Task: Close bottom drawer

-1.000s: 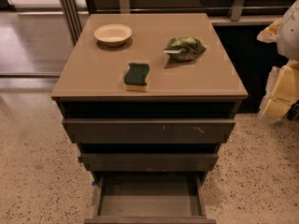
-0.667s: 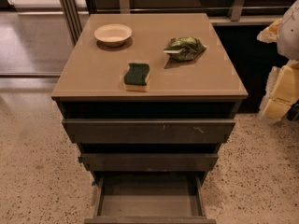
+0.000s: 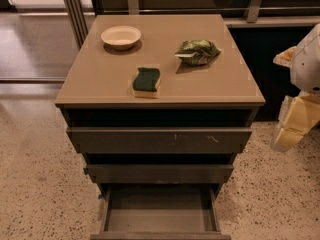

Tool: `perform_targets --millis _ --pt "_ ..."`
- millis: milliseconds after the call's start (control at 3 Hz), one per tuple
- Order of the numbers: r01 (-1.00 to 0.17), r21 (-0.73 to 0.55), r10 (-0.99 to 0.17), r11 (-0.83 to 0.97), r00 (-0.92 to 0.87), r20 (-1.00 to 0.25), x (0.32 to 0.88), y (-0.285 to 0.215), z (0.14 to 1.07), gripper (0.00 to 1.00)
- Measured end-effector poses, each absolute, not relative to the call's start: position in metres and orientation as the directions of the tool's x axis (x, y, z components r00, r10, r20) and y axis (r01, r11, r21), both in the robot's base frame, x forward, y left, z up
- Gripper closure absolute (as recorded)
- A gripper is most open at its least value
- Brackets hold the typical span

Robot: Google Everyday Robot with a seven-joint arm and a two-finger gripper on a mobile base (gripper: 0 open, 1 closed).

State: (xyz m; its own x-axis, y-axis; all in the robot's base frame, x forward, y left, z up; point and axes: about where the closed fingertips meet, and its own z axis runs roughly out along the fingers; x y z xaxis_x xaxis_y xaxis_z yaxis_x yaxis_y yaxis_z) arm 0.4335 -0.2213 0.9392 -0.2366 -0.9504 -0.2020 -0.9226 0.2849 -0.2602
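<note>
The bottom drawer [image 3: 160,214] is the narrowest of three dark grey-brown drawers in the cabinet. It stands pulled out towards me, and its flat grey floor and thin side walls show. Its front edge [image 3: 160,235] lies at the bottom of the view. Above it are the mid-width drawer front [image 3: 160,173] and the widest drawer front [image 3: 160,140], which has small white scratches. My gripper [image 3: 292,126], a cream-coloured piece under the white arm [image 3: 309,59], hangs at the right edge. It is beside the cabinet, well above and to the right of the bottom drawer, and touches nothing.
On the tan cabinet top [image 3: 100,84] are a cream bowl [image 3: 121,36], a green and yellow sponge [image 3: 146,82] and a green snack bag [image 3: 198,51]. Speckled floor [image 3: 35,184] lies to the left and right. A dark counter base [image 3: 260,69] stands behind on the right.
</note>
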Motion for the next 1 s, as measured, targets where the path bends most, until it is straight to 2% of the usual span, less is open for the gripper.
perform_targets --millis 667,1000 --pt "-0.933 -0.197 -0.94 0.301 -0.255 -0.227 0.418 -0.22 0.865 0.0" --pt "-0.952 -0.112 -0.931 0.285 -0.247 -0.268 0.402 -0.216 0.803 0.0"
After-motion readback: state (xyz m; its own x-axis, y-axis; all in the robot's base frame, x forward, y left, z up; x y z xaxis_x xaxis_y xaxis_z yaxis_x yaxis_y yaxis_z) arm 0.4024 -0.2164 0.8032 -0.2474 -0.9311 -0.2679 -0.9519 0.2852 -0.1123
